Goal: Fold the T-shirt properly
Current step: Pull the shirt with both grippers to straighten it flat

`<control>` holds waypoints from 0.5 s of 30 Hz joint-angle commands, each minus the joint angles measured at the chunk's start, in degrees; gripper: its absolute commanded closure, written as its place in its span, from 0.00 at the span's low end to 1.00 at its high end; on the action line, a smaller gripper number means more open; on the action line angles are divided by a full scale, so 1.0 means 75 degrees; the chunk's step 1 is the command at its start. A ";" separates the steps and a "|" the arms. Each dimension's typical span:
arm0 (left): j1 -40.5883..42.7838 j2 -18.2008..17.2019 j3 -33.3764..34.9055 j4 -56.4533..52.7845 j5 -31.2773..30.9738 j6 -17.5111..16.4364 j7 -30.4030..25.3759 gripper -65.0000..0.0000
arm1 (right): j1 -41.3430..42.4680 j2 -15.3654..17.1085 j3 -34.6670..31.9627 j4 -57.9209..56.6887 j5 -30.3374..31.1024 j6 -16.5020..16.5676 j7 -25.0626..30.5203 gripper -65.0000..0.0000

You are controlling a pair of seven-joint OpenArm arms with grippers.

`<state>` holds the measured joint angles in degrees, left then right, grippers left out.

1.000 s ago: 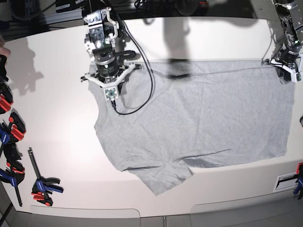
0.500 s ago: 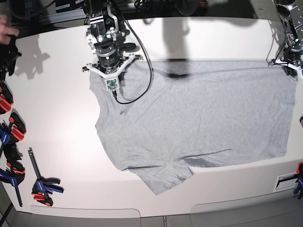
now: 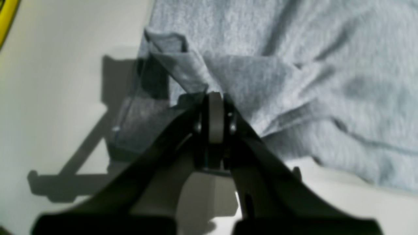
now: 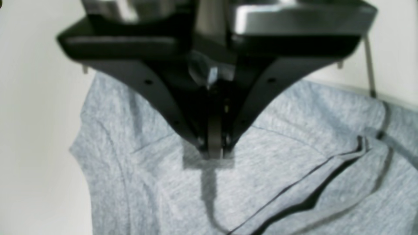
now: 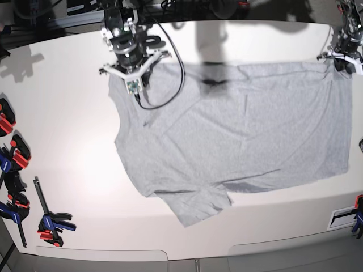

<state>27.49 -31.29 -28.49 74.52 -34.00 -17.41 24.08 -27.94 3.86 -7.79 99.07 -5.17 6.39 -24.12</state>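
Overhead, the T-shirt (image 5: 238, 130) lies spread on the white table (image 5: 68, 141), plain grey side up; any lettering is hidden. Left gripper (image 3: 215, 98) is clamped on a bunched corner of cloth, its arm cut off by the base view's edge. Right gripper (image 4: 214, 153) is pinched together on fabric near the shoulder; its wrist view is blurred. Clamps (image 5: 48, 221) lie at the table's edge.

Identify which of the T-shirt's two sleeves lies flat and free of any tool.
The sleeve at the table's near edge; the far one sits under the right tool.
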 commanded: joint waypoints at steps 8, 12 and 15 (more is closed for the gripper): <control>0.0807 -0.0082 -0.0012 0.0679 0.0542 -0.0020 0.0449 1.00 | -0.0938 0.0262 0.0009 0.1084 -0.0493 0.0061 -0.0361 1.00; 0.0886 -0.0015 -0.0157 0.0682 0.0664 -0.0020 0.0478 1.00 | -0.1131 0.0510 0.0251 0.1099 -0.0708 0.0044 -0.0481 1.00; 0.0889 0.0152 -0.0551 0.0682 0.0726 -0.0023 0.0525 1.00 | -0.1195 0.0501 0.0743 0.1099 -0.0682 0.0041 -0.0530 1.00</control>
<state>33.17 -29.23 -32.25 79.50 -29.54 -18.06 26.22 -36.40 7.40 -2.22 106.30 -10.09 7.09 -28.05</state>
